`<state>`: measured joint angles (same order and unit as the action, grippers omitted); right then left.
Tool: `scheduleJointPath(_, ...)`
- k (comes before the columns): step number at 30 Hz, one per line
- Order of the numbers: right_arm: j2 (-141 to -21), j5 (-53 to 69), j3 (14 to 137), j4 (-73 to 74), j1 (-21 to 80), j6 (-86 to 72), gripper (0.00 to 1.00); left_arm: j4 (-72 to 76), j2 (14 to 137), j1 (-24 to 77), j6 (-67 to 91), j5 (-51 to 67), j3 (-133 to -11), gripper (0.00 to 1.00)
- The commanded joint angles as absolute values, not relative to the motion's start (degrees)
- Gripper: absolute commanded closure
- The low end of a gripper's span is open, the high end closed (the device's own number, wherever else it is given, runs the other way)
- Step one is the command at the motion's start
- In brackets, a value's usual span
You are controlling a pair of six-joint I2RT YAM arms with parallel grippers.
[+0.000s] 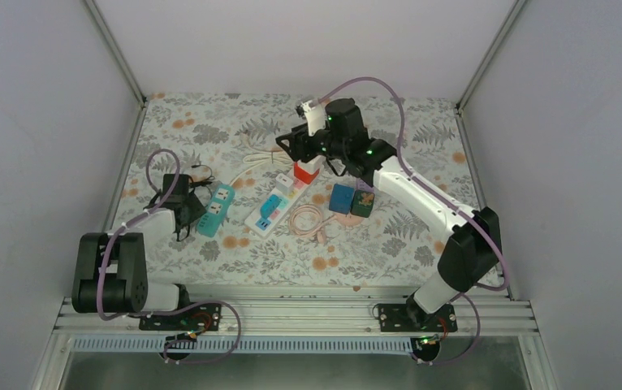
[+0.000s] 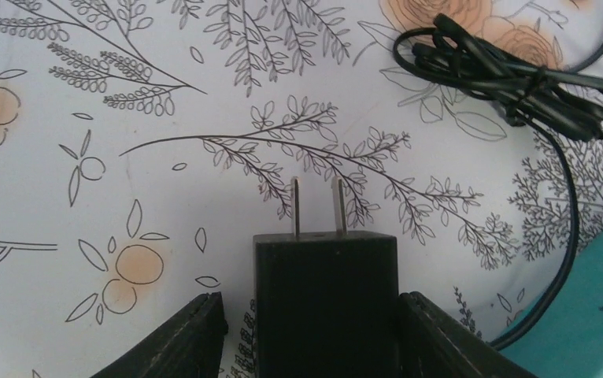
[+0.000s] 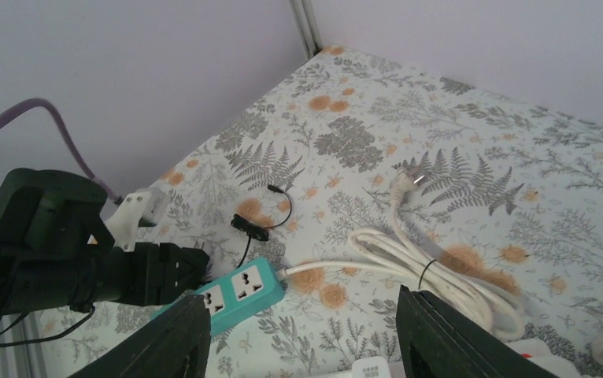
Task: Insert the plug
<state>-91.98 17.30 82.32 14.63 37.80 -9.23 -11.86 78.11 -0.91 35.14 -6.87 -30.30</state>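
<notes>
The coming move turns on how the plug sits against the nearest socket. Our left end effector (image 2: 310, 305) stands about half spread around the black adapter (image 2: 326, 307), which is on or just above the tabletop (image 2: 86, 102); we cannot tell which. In the left wrist view the finger (image 2: 432, 335) at 3 o'clock of the adapter looks pressed to its side. A slit of floral pattern shows between the adapter and the other finger, so we judge the grip not yet closed. The two flat prongs (image 2: 297, 206) point to 12 o'clock, straight along the end effector's reach, and the adapter's long axis runs the same way. Its black cord (image 2: 511, 75) lies bundled at 1 o'clock.

The teal power strip (image 1: 216, 209) shows in that view only as a corner at 4 o'clock, so the prongs face away from it. From above, the strip lies just beside the left end effector at 3 o'clock, its long axis running from 1 to 7 o'clock, sockets facing up. We reckon the plug must be lifted, swung toward 3 o'clock and tipped prongs-down before it can go in.

The left arm is much the nearer. Our right end effector (image 3: 302, 305) hangs well apart, at 2 o'clock from the teal strip, over the far end of the white power strip (image 1: 271, 207). Its fingers are apart with nothing between the tips.
</notes>
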Motion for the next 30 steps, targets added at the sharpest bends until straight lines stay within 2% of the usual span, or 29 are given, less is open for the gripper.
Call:
scheduleJointPath(1, -90.1, 17.52, 80.87, 12.94, 39.51, -10.15, 0.38, -12.71, 79.5, -1.23, 35.4, -6.94, -28.57, 0.46)
scheduleJointPath(6, -90.44, 16.79, 81.14, 13.53, 40.52, -9.93, 0.41, -14.02, 76.84, -1.23, 34.03, -8.14, -28.45, 0.47)
scheduleJointPath(11, -90.14, 16.47, 80.68, 13.79, 41.11, -10.27, 0.42, -13.86, 75.59, -1.23, 33.38, -8.57, -29.62, 0.67)
scheduleJointPath(14, -89.64, 16.4, 79.99, 13.57, 41.31, -10.37, 0.42, -13.84, 74.7, -1.09, 33.43, -8.72, -30.21, 0.73)
scheduleJointPath(20, -89.36, 17.34, 78.35, 11.81, 41.38, -12.02, 0.42, -15.27, 65.03, 0.49, 30.46, -6.44, -32.85, 0.74)
scheduleJointPath(24, -90.08, 19.41, 77.55, 8.94, 41.39, -17.34, 0.41, -12.52, 56.73, 2.37, 25.43, 1.53, -35.47, 0.74)
scheduleJointPath(27, -92.1, 26.24, 79.22, 7.7, 41.39, -21.55, 0.39, -6.31, 52.79, 4.92, 22.14, 8.56, -36.34, 0.73)
scheduleJointPath(30, -94.71, 32.05, 82.61, 7.91, 41.63, -24.39, 0.36, -0.82, 50.89, 9.11, 18.03, 9.24, -36.94, 0.73)
